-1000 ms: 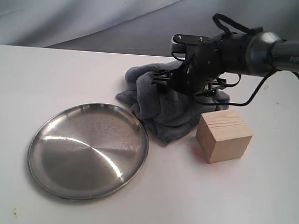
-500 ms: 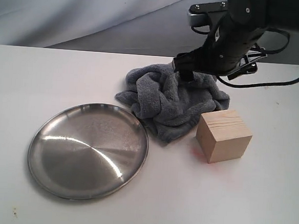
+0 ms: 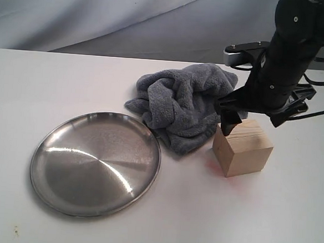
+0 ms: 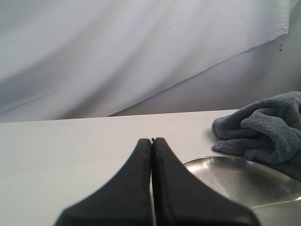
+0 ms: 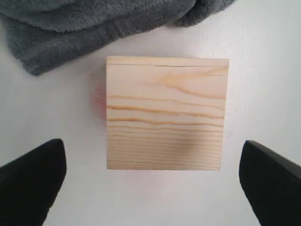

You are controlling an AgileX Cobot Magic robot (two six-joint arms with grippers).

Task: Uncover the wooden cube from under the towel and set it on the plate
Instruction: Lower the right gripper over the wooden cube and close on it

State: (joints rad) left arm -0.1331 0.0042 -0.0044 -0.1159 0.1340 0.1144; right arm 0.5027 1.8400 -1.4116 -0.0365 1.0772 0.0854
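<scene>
**White worktop: cube uncovered, lift not yet made**

A plain white worktop [image 3: 53,80] runs back to a draped pale grey backdrop [image 3: 103,11], and everything the task needs sits out on it. The uncovering looks done. The towel [image 3: 182,106] lies bunched in a fluffy slate-grey heap, and the wooden cube [image 3: 243,148] stands bare just beside its near edge, with none of the cloth over it. What remains, as far as I can judge, is the grasp, the carry and the set-down. The plate [image 3: 95,162] holds nothing and lies on the far side of the towel from the cube, well apart from it.

The right gripper [image 5: 153,181] hangs directly above the cube with its jaws spread wide. The wrist view shows one dark finger on either side of the block, and neither touches it. The left gripper [image 4: 152,146] is held well above the worktop, pointing sideways, with its jaws pressed together, holding nothing.

The cube is pale, light-tan wood with clean square edges. Amber grain lines run across its top face, and it rests flat on the worktop. It is much smaller than the plate, which is round, shiny steel with a shallow raised rim and a brushed surface that catches bright streaks of light.
</scene>
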